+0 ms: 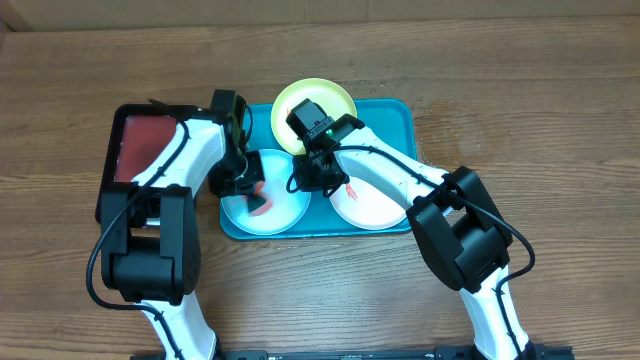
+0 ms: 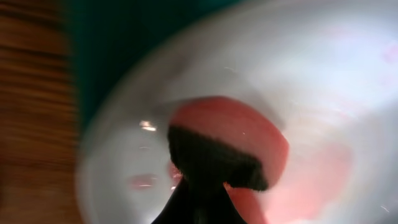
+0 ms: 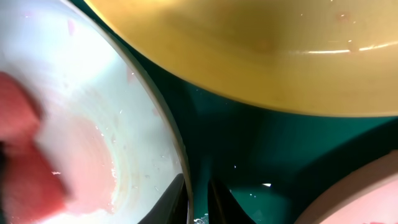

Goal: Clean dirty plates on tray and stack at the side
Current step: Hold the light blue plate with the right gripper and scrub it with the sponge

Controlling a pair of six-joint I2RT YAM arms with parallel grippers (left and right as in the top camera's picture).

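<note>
The turquoise tray [image 1: 400, 115] holds three plates. The yellow-green plate [image 1: 335, 100] is at the back, the mint-blue plate [image 1: 280, 215] at front left, and the white plate [image 1: 375, 205], with red smears, at front right. My left gripper [image 1: 252, 190] is shut on a red sponge [image 1: 261, 204] with a black underside and presses it onto the mint-blue plate [image 2: 311, 74]; the sponge [image 2: 230, 130] is in the lower middle of the left wrist view. My right gripper [image 1: 305, 180] is slightly open around the mint-blue plate's right rim [image 3: 177, 149], one finger on each side [image 3: 198, 199]. A pink film lies on that plate.
A narrow dark-red tray [image 1: 145, 140] with a black rim lies left of the turquoise tray, under my left arm. Brown wood-grain tabletop [image 1: 540, 110] surrounds both trays. In the right wrist view the yellow-green plate [image 3: 249, 50] and white plate [image 3: 367, 193] lie close by.
</note>
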